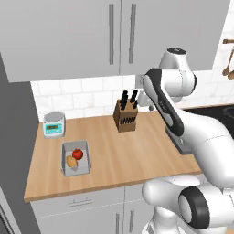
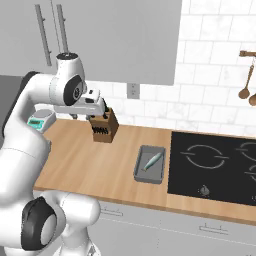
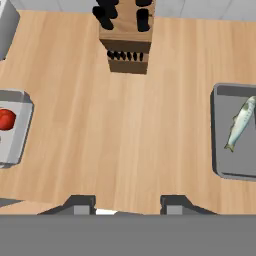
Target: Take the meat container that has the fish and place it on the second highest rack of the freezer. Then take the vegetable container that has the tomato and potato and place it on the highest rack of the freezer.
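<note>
The meat container (image 2: 149,178) is a grey tray on the wooden counter, just left of the stovetop, with the silvery fish (image 2: 152,161) lying in it. In the hand view this tray (image 3: 245,160) and its fish (image 3: 240,122) sit at the right edge. The vegetable container (image 1: 75,145) holds the red tomato (image 1: 78,154) and the tan potato (image 1: 71,161) near the counter's left front. My gripper (image 3: 127,205) hangs high over the counter's middle, open, with nothing between its fingertips. Both trays lie well off to its sides. The freezer's racks are out of view.
A knife block (image 1: 125,116) stands at the back of the counter, below and just past my hand. A small scale (image 1: 55,124) sits at the back left. The black stovetop (image 2: 215,165) lies to the right. A tall dark grey unit (image 1: 16,137) bounds the counter's left end.
</note>
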Motion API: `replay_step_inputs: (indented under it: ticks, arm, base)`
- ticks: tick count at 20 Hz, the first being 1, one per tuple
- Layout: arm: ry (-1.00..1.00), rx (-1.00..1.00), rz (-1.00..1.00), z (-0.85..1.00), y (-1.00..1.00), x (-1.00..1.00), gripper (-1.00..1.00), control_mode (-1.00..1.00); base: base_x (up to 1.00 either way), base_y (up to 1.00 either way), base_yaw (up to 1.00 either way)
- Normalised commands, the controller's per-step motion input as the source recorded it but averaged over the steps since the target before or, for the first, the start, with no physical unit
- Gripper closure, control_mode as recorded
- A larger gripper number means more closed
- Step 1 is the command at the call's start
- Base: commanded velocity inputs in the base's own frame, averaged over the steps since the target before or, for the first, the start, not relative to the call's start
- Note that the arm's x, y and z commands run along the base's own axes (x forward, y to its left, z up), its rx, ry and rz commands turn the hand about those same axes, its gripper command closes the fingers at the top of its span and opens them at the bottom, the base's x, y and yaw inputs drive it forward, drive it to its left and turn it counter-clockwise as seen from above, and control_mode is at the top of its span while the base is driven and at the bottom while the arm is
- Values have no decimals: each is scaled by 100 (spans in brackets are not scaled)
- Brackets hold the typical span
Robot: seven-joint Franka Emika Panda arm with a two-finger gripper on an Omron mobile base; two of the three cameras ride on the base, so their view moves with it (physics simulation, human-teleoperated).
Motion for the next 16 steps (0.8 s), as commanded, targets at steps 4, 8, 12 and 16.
replay_step_inputs:
  ticks: [4,8,12,16]
  arm:
    - [-5,0,0,0,0,-26,-100,-100]
    - [-11,9,-29,-25,-66,-100,-100,-100]
    - [17,15,-60,-62,-98,-60,-100,-100]
    - [12,9,-75,-77,-100,1,-100,-100]
  base:
    - [0,0,0]
    - [0,0,0]
    - [0,0,0]
    - [0,0,0]
